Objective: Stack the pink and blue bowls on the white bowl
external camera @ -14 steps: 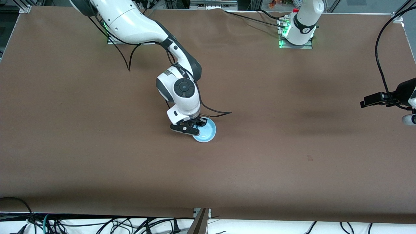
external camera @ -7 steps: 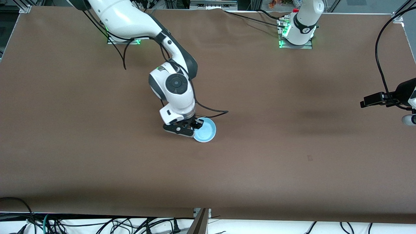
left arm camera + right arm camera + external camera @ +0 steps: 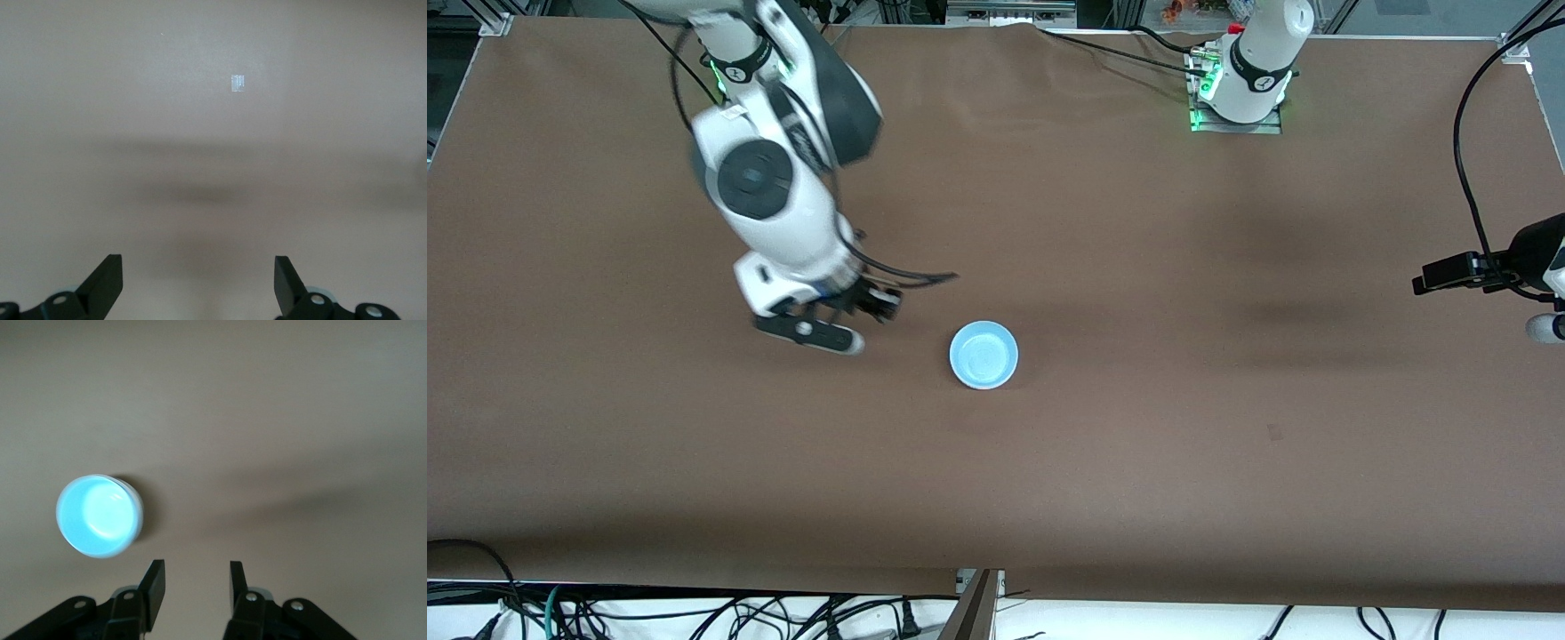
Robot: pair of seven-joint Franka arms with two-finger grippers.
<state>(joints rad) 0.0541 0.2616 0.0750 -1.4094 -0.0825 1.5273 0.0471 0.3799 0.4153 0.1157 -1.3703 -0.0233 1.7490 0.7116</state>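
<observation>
Only a light sky-blue bowl (image 3: 983,355) in sight near the middle of the brown table (image 3: 1183,400), standing upright, mouth to the ceiling, resting flat on its base. Round from above, so no long axis to give and no heading to name. Smooth, plain, glossy inside, with a paler patch of light on the floor of the bowl in the right wrist view (image 3: 99,515). A thin pale edge under the rim in that view; cannot tell whether other bowls sit nested beneath.

Right gripper (image 3: 852,325) up in the air over bare table, beside the bowl toward the right arm's end, apart from it and touching nothing. Fingers (image 3: 154,585) partly spread, a narrow gap between them, nothing inside that gap. Bowl off to one side of those fingers in the wrist view, not between them.

Left gripper (image 3: 199,283) over bare table at the left arm's end, well apart from the bowl, waiting. Jaws spread wide, nothing held. Below it only brown cloth, soft shadows and a small pale rectangular mark (image 3: 237,83).

Dark cables (image 3: 1472,178) trailing across the corner of the table at the left arm's end.
</observation>
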